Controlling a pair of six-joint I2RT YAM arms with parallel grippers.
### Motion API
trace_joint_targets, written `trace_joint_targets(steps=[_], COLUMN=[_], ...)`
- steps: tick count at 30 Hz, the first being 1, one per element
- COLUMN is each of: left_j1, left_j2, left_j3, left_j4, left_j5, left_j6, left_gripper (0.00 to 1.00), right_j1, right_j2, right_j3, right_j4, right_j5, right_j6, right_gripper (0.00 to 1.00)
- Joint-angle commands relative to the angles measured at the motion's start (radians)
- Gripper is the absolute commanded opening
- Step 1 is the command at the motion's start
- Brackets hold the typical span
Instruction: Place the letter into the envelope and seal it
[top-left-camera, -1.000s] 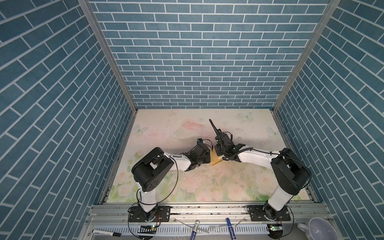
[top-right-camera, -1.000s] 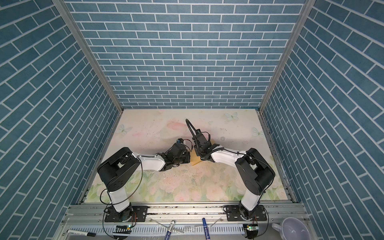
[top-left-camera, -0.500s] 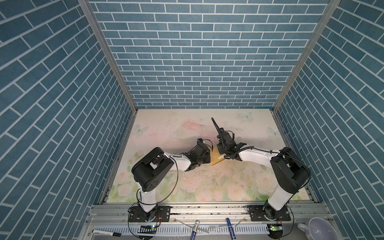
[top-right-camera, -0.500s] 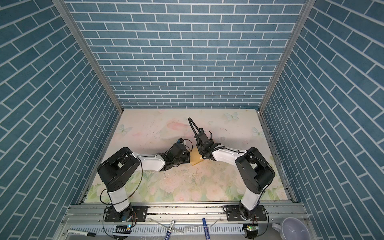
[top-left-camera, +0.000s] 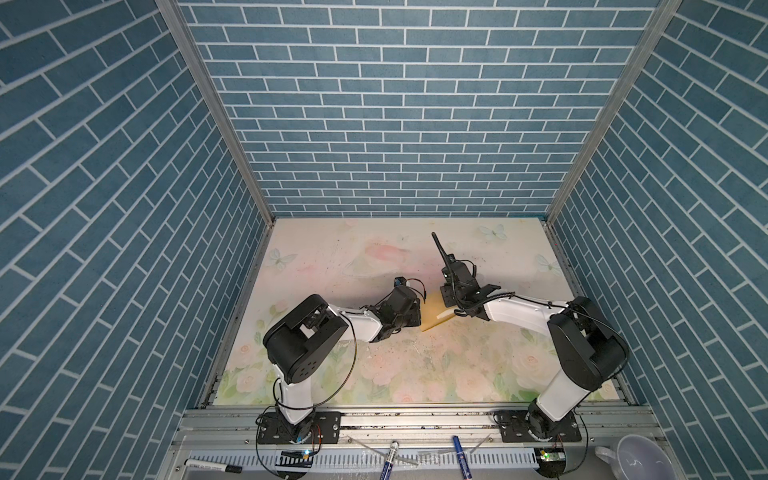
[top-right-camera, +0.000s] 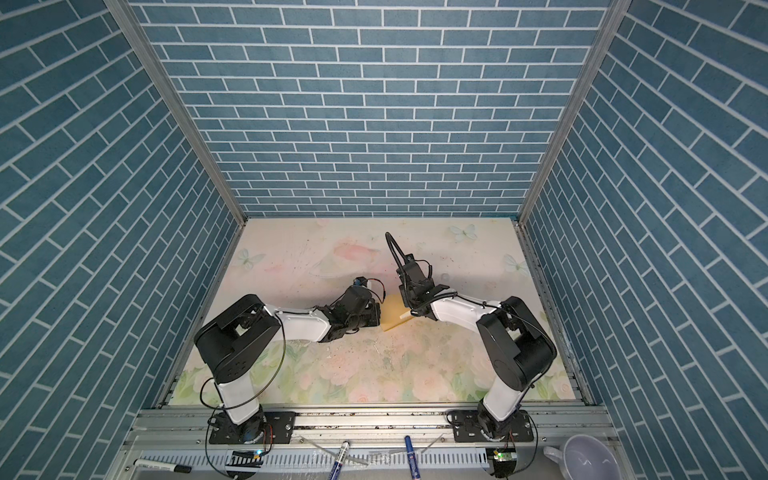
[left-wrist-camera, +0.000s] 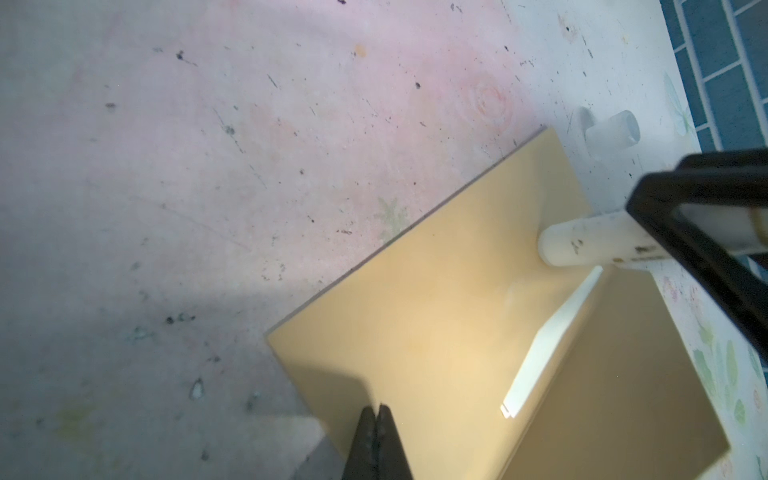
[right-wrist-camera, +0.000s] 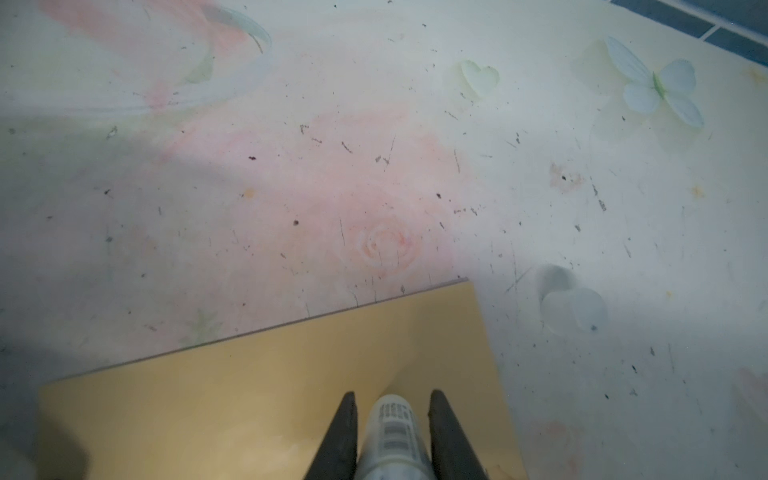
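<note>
Right gripper (right-wrist-camera: 392, 395) clamps a glue stick (right-wrist-camera: 395, 432); it has a barcode label, print unreadable. At the envelope's (left-wrist-camera: 415, 332) nine o'clock, left gripper (left-wrist-camera: 377, 409) sits fully closed, tips on it.

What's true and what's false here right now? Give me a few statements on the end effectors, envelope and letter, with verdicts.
1. The right end effector grips a glue stick. True.
2. The left end effector is wide open. False: its jaws are shut, with the tips at the edge of the envelope.
3. The glue stick's tip rests on the envelope. True.
4. The letter lies fully outside the envelope. False: only a white strip of it shows, and the rest is tucked into the envelope.
5. A clear cap lies on the table near a corner of the envelope, not touching it. True.
</note>
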Motion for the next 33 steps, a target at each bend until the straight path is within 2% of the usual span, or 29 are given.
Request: trace_joint_targets(steps=[1,7,14,33], left_j1=[0.001,0.001,-0.001,-0.001], left_j2=[0.064,0.071,0.068,0.069], left_j3=[-0.041,-0.043,-0.043,-0.046], left_j4=[-0.193,-0.182,-0.173,-0.159], left_j5=[-0.02,-0.014,-0.008,-0.004], left_j6=[0.017,0.013,0.012,0.004], left_gripper=[0.0,0.0,0.0,0.0], right_j1=[-0.022,-0.04,-0.032,0.121], right_j2=[-0.14,-0.257,-0.217,-0.02], right_j3=[-0.042,-0.073,-0.074,-0.011], right_j4=[0.006,0.029,0.06,0.061], right_j5=[-0.077,-0.157,-0.239,-0.164], right_j6=[0.017,0.055,0.062,0.04], right_gripper=[0.0,0.0,0.0,0.0])
